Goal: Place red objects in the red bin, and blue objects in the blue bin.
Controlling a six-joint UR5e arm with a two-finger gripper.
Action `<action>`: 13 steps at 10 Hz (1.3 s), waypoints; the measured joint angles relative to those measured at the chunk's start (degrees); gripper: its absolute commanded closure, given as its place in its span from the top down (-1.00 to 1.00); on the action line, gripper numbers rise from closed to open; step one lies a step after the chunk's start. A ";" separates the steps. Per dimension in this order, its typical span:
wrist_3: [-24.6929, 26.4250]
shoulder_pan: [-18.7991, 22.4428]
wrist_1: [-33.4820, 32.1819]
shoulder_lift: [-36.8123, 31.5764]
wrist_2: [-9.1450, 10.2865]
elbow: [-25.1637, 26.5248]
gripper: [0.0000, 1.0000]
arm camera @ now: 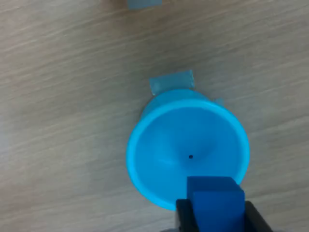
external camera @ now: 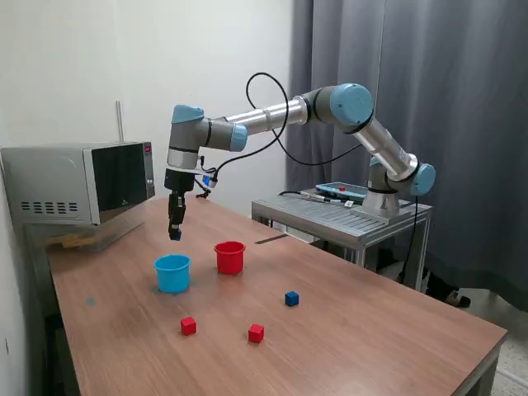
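Blue cube (arm camera: 215, 200) sits clamped in the gripper (external camera: 175, 234), directly above the empty blue cup (arm camera: 187, 153) on the counter (external camera: 346, 322). Released off-centre, it could strike the rim and bounce out toward the red cup (external camera: 229, 257) beyond.

Silver-grey tubular arm (external camera: 264, 116) with light blue caps over each rounded joint, and darker grey joint housings between. Bolted at the base onto a grey ribbed metal stand (external camera: 342, 216). Black cable (external camera: 272, 99) looping free above the forearm and running down toward the wrist. Black wrist block above the claw, with what may be a small blue-and-white connector or tag beside it, too small to tell. Slim black gripper (external camera: 175, 232), narrow and elongated. In the wrist view, two black fingers (arm camera: 186, 218) with squared, matte tips.
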 measured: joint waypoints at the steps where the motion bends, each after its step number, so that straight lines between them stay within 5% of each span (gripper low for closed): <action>1: -0.03 0.00 0.02 0.39 0.06 -0.20 -1.00; 13: -0.58 0.73 0.03 2.64 0.30 0.23 -1.00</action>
